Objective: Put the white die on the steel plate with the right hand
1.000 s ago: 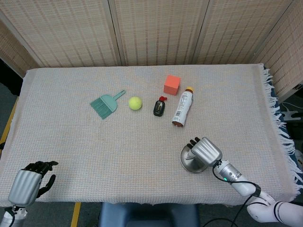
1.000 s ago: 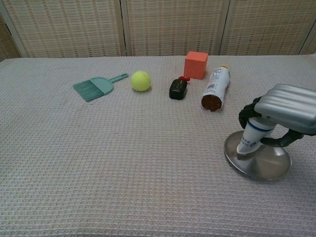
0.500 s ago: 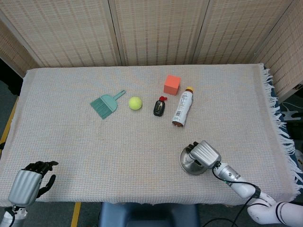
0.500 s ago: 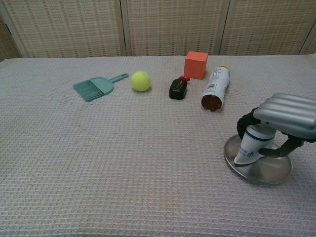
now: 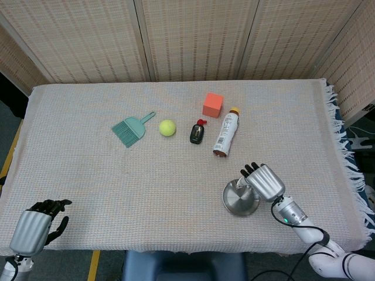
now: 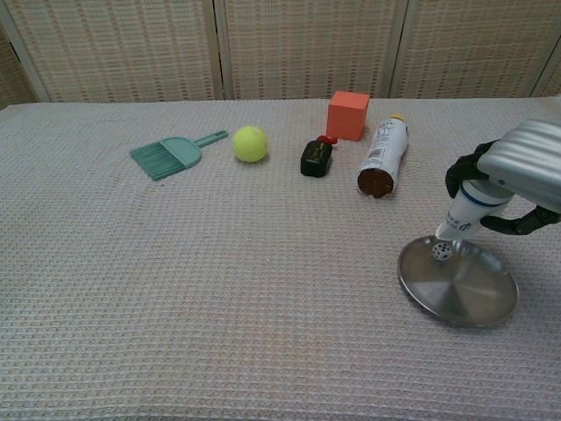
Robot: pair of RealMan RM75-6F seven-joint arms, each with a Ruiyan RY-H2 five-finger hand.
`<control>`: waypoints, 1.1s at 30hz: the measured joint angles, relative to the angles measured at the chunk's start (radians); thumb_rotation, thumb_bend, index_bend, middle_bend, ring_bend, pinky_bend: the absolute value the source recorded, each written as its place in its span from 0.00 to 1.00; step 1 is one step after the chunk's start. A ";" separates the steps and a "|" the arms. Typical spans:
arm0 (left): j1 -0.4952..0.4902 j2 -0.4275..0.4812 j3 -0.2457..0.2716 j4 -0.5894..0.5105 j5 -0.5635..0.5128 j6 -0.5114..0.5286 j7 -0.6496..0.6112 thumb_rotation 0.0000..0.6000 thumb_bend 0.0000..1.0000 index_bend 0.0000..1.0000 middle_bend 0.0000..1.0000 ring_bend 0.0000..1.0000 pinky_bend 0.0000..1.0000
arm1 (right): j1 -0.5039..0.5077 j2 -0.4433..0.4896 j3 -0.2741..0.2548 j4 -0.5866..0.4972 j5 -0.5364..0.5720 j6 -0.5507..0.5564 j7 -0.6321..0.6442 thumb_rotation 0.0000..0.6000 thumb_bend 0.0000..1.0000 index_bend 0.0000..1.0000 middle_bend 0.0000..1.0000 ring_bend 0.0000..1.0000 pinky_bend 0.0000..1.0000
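The white die (image 6: 442, 252) lies on the far-left part of the steel plate (image 6: 469, 294), which sits at the table's front right. My right hand (image 6: 513, 180) hovers just above and behind the plate and holds a white cylinder with a blue band, which points down at the die without touching it. In the head view the right hand (image 5: 265, 181) covers the plate's (image 5: 236, 202) far right rim. My left hand (image 5: 35, 225) hovers at the table's front left corner, far from the plate, with its fingers apart and nothing in them.
Along the middle back stand an orange cube (image 5: 212, 105), a lying bottle (image 5: 225, 133), a small black bottle with a red cap (image 5: 197, 132), a tennis ball (image 5: 167, 127) and a teal dustpan brush (image 5: 131, 129). A fringed table edge (image 5: 345, 152) runs along the right.
The right hand, which was low over the plate, has lifted and drawn back to the right. The die now lies uncovered on the plate. The left hand has not moved.
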 measured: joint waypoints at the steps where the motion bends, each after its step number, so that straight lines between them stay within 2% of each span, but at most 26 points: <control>1: 0.000 0.000 0.000 0.000 0.000 0.000 0.000 1.00 0.39 0.36 0.50 0.43 0.56 | -0.011 0.012 0.003 -0.013 0.016 0.003 -0.002 1.00 0.25 0.58 0.50 0.43 0.78; 5: 0.000 -0.001 0.000 -0.001 0.001 -0.002 0.006 1.00 0.39 0.36 0.50 0.43 0.56 | -0.056 0.067 0.008 -0.068 0.087 0.006 -0.004 1.00 0.25 0.56 0.50 0.43 0.77; 9: -0.001 -0.003 0.003 -0.002 0.002 -0.006 0.014 1.00 0.39 0.36 0.50 0.43 0.56 | -0.090 0.092 0.007 -0.063 0.114 0.016 0.051 1.00 0.25 0.54 0.50 0.42 0.77; 12: -0.001 -0.003 0.004 -0.004 -0.001 -0.012 0.021 1.00 0.39 0.36 0.50 0.43 0.56 | -0.099 0.083 0.005 -0.010 0.110 0.020 0.134 1.00 0.25 0.53 0.50 0.42 0.77; 19: -0.001 -0.001 0.003 -0.007 -0.009 -0.019 0.020 1.00 0.39 0.36 0.50 0.43 0.56 | -0.104 0.010 -0.003 0.217 0.075 0.030 0.346 1.00 0.25 0.51 0.50 0.39 0.75; 24: -0.001 0.000 0.003 -0.006 -0.008 -0.017 0.017 1.00 0.39 0.36 0.50 0.43 0.56 | -0.107 -0.042 -0.014 0.329 0.056 0.024 0.436 1.00 0.21 0.48 0.49 0.35 0.72; 30: -0.001 0.000 0.004 -0.007 -0.006 -0.016 0.018 1.00 0.39 0.36 0.50 0.43 0.56 | -0.108 -0.074 -0.025 0.394 0.044 0.003 0.495 1.00 0.12 0.40 0.39 0.24 0.62; 33: -0.001 0.000 0.003 -0.007 -0.007 -0.016 0.018 1.00 0.39 0.36 0.50 0.43 0.56 | -0.108 -0.075 -0.027 0.400 0.040 0.004 0.522 1.00 0.07 0.32 0.30 0.13 0.52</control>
